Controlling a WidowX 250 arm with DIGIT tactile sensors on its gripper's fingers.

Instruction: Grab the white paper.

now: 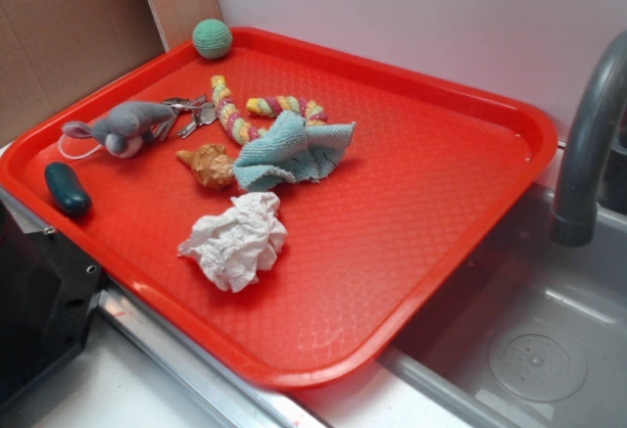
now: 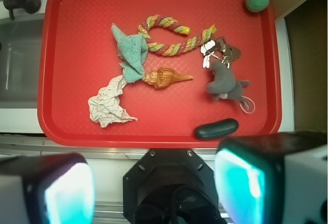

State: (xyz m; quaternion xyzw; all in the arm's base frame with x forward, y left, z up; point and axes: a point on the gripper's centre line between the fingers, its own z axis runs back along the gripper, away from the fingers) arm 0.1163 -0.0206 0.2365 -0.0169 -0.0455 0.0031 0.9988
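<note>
Gripper [image 2: 154,183] sat open with nothing between its fingers [image 2: 66,193], well clear of the white paper [image 2: 106,106], which lay crumpled on the red tray [image 2: 72,39] beside the blue cloth [image 2: 132,55].

No legible text, labels, brands, numbers or signs on anything in either view.

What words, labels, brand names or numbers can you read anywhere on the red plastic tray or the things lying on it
None: no readable text shows in either view.
The red plastic tray carries only a moulded grid texture.
The crumpled white paper looks blank.
The bunch of metal keys is too small to show any stamping.
The dark oval object shows no marking.
The open gripper pads are plain.
</note>
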